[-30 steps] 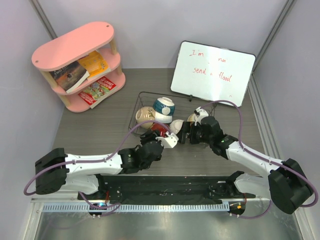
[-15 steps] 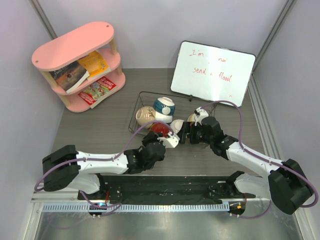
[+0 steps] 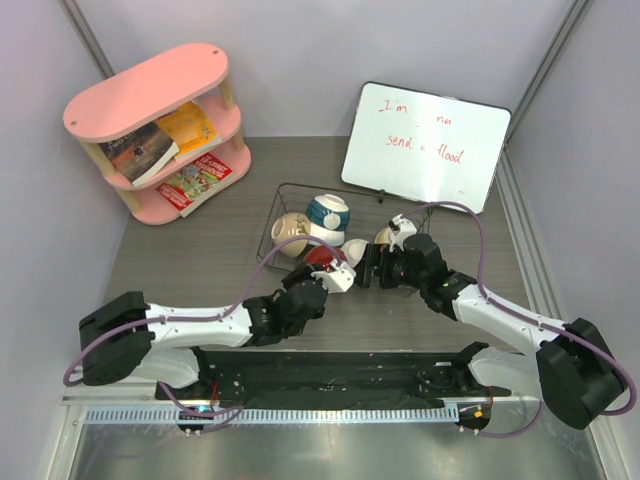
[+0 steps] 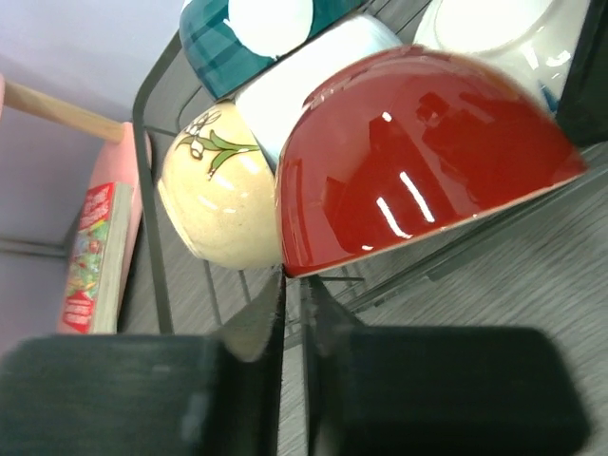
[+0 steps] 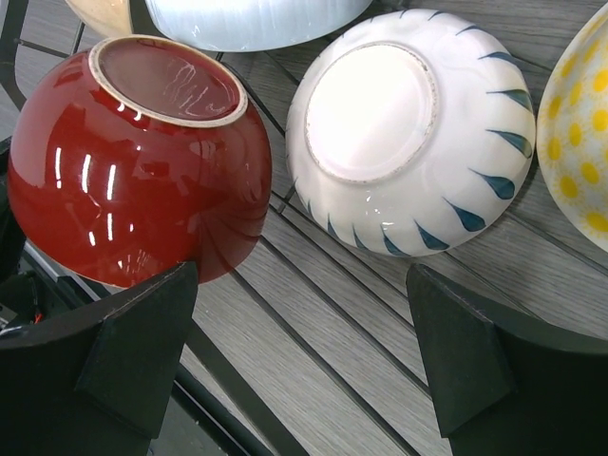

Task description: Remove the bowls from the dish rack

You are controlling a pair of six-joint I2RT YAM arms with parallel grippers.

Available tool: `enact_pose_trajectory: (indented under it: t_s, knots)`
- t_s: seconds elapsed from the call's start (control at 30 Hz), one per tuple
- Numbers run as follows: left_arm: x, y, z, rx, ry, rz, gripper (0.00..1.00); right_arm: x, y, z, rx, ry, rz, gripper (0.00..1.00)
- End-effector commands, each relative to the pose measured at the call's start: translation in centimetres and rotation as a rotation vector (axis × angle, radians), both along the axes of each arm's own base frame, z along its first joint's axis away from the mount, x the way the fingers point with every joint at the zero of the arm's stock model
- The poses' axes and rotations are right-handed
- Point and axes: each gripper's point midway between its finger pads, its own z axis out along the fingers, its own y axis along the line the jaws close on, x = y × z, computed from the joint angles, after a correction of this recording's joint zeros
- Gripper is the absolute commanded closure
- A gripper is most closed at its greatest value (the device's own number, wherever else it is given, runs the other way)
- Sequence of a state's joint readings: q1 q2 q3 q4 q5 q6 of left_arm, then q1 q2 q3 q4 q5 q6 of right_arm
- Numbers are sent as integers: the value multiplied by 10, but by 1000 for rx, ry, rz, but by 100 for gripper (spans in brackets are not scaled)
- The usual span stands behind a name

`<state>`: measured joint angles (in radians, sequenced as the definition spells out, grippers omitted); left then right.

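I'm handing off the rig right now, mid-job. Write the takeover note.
Left gripper: shut at the red bowl's rim; whether it grips is unclear.
Right gripper: open, empty, over the gap between the red bowl and the white ribbed bowl.
Cream bowl, banded bowl and yellow bowl also sit in the dish rack.
Done: nothing unloaded.
Left: all five bowls.
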<state>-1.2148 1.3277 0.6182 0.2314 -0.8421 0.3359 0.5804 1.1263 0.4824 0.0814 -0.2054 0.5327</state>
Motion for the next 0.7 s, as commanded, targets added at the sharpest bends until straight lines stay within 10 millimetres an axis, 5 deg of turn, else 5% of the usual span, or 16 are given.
enact_pose_trajectory:
  t_s: [0.0, 0.03, 0.23, 0.3, 0.4, 0.43, 0.67]
  knots:
    - [-6, -27, 25, -201, 18, -74, 82, -62, -14, -64, -101, 299, 73, 2]
    - [-7, -29, 25, -199, 37, -88, 75, -62, -14, -64, -100, 298, 74, 2]
    - [-9, -37, 25, -229, 66, -109, 100, -61, -13, -64, -103, 299, 71, 2]
    - [-10, -38, 23, -230, 73, -113, 100, -61, -14, -64, -103, 300, 69, 2]
    - [-8, -35, 23, -261, 85, -97, 81, -61, -14, -66, -108, 304, 71, 2]
    - [-11, -40, 22, -294, 116, -121, 68, -61, -14, -66, -107, 305, 70, 2]
    - [-16, -45, 15, -324, 218, -167, 57, -63, -15, -69, -109, 311, 70, 2]
